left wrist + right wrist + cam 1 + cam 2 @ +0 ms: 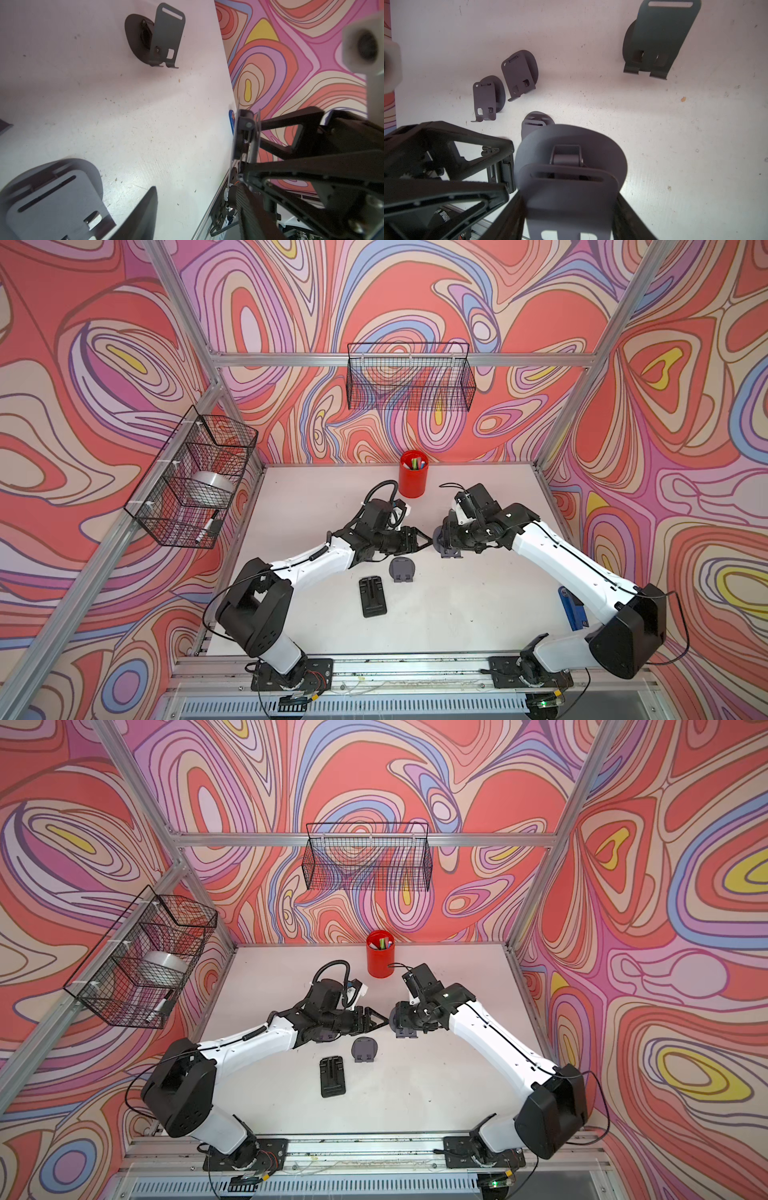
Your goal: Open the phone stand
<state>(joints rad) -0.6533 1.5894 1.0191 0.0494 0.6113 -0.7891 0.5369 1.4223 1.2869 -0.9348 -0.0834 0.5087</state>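
Grey phone stand (571,182) sits clamped by right gripper (449,545), its rim just outside the part-open left gripper (427,544).

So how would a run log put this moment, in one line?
right fingers: clamp phone stand | left fingers: open beside its round base

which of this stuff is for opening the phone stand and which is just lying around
Job: grey phone stand in the right tool, left tool.
Lying about: second grey stand, black holder, red pen cup, blue object.
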